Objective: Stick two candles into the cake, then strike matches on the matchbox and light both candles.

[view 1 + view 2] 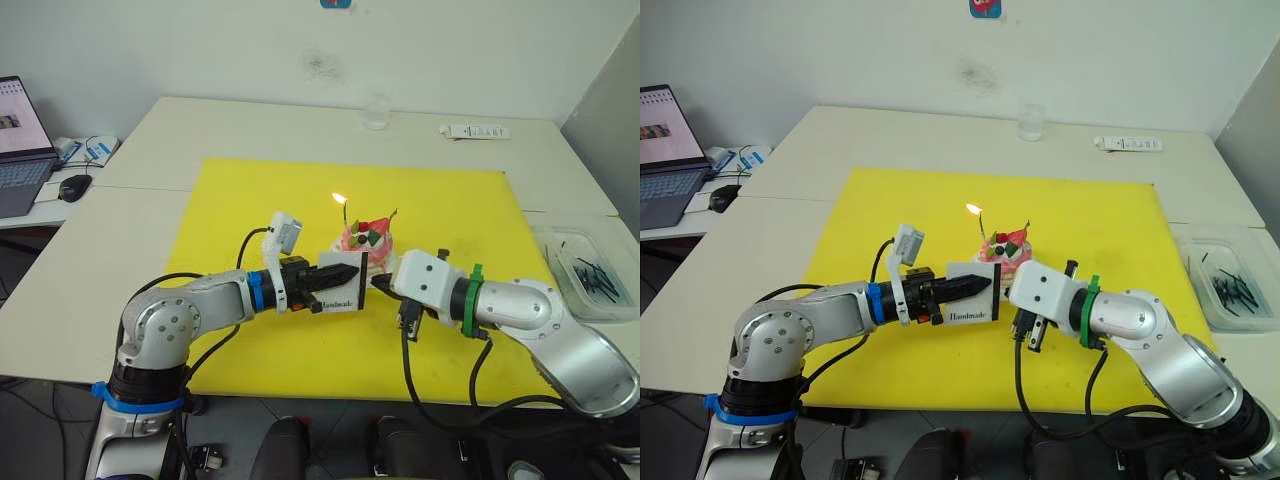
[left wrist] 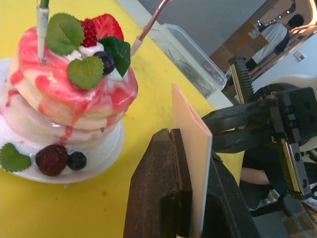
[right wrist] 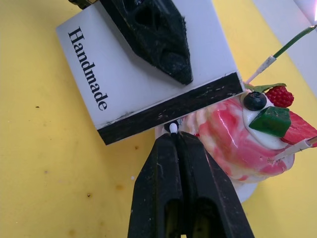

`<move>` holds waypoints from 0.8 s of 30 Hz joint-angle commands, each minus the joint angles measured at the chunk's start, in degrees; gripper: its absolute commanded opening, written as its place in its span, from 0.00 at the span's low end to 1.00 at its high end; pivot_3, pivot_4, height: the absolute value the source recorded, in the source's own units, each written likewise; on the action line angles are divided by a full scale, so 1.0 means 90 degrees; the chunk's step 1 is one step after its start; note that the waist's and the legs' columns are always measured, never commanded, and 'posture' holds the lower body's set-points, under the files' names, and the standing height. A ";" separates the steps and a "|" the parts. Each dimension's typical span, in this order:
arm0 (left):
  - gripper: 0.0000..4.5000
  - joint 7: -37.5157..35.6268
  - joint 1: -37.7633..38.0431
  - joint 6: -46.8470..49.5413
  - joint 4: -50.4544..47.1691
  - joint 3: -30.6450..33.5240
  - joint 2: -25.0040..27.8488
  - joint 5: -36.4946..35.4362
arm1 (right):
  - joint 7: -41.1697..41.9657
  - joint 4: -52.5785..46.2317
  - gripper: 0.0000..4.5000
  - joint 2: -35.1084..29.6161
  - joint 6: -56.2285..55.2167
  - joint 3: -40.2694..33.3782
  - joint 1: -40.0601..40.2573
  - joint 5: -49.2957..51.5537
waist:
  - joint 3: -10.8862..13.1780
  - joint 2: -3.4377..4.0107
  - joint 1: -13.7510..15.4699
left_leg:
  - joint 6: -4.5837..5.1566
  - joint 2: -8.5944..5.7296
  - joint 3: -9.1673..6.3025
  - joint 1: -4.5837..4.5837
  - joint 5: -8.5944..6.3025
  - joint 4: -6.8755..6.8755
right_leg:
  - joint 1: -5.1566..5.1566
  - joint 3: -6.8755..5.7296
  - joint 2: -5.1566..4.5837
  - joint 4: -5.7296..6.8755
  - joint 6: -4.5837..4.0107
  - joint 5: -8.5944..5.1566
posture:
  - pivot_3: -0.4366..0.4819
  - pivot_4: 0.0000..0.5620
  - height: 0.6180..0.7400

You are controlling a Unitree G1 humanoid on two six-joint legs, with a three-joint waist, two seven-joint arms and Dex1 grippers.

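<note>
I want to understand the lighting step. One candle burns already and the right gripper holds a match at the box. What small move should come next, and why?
Probably a short, quick drag of the match along the black striking strip. The right gripper is shut on the match, its head right at the strip, while the left gripper holds the matchbox upright beside the cake. One candle is lit; the other candle shows no flame.

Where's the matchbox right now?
The matchbox is held upright in the left gripper, just in front of the cake on the yellow mat. The right gripper presses a match against its black striking strip.
</note>
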 commanded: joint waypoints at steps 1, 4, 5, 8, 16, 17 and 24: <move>0.00 -0.0227 0.0015 -0.0213 -0.0296 -0.0123 0.0034 0.0222 | -0.0060 -0.0106 0.00 0.0081 -0.0069 -0.0018 -0.0154 -0.0131 | 0.0000 0.0000 0.0000 | 0.0000 0.0000 0.0000 0.0000 0.0000 0.0000 | 0.0000 0.0000 0.0001 0.0000 0.0000 0.0000 | 0.48 0.27 0.98; 0.00 -0.0290 0.0051 -0.0228 -0.0317 -0.0123 0.0018 0.0299 | -0.0056 -0.0123 0.00 0.0126 -0.0021 -0.0032 -0.0162 -0.0175 | 0.0000 0.0000 -0.0001 | 0.0000 0.0000 0.0001 0.0000 0.0000 0.0000 | 0.0000 0.0001 0.0001 -0.0001 0.0000 0.0000 | 0.48 0.27 0.98; 0.00 -0.0305 0.0060 -0.0229 -0.0327 -0.0119 0.0009 0.0315 | -0.0060 -0.0128 0.00 0.0147 -0.0004 -0.0036 -0.0165 -0.0183 | 0.0000 0.0000 0.0000 | 0.0000 0.0000 0.0000 0.0000 0.0000 0.0000 | 0.0000 0.0000 0.0000 -0.0001 0.0000 0.0000 | 0.48 0.27 0.98; 0.00 -0.0366 0.0075 -0.0305 -0.0356 -0.0160 0.0005 0.0471 | -0.0075 -0.0152 0.00 0.0225 0.0107 -0.0042 -0.0208 -0.0204 | 0.0000 0.0000 -0.0001 | 0.0000 0.0001 -0.0001 0.0000 0.0000 0.0000 | 0.0000 -0.0001 0.0000 0.0000 0.0000 0.0000 | 0.48 0.27 0.98; 0.00 -0.0421 0.0057 -0.0659 -0.0299 -0.0246 -0.0065 0.1036 | -0.0040 -0.0330 0.00 0.0260 0.0523 -0.0192 -0.0297 -0.0164 | 0.0000 0.0000 -0.0001 | 0.0000 0.0000 0.0000 0.0000 0.0000 0.0000 | 0.0000 -0.0001 0.0000 0.0000 0.0000 0.0000 | 0.48 0.27 0.98; 0.00 -0.0442 0.0067 -0.0675 -0.0307 -0.0269 -0.0071 0.1065 | -0.0061 -0.0347 0.00 0.0288 0.0592 -0.0203 -0.0312 -0.0153 | 0.0000 0.0000 -0.0001 | 0.0000 0.0000 0.0000 0.0000 0.0000 0.0000 | 0.0000 -0.0001 0.0000 -0.0001 0.0000 0.0000 | 0.48 0.27 0.98; 0.00 -0.0544 0.0103 -0.0668 -0.0354 -0.0274 -0.0142 0.1182 | -0.0193 -0.0379 0.00 0.0422 0.0914 -0.0105 -0.0432 -0.0211 | 0.0000 0.0000 -0.0002 | 0.0000 0.0002 -0.0002 0.0000 0.0000 0.0000 | 0.0000 -0.0002 0.0000 0.0001 0.0000 0.0000 | 0.48 0.27 0.98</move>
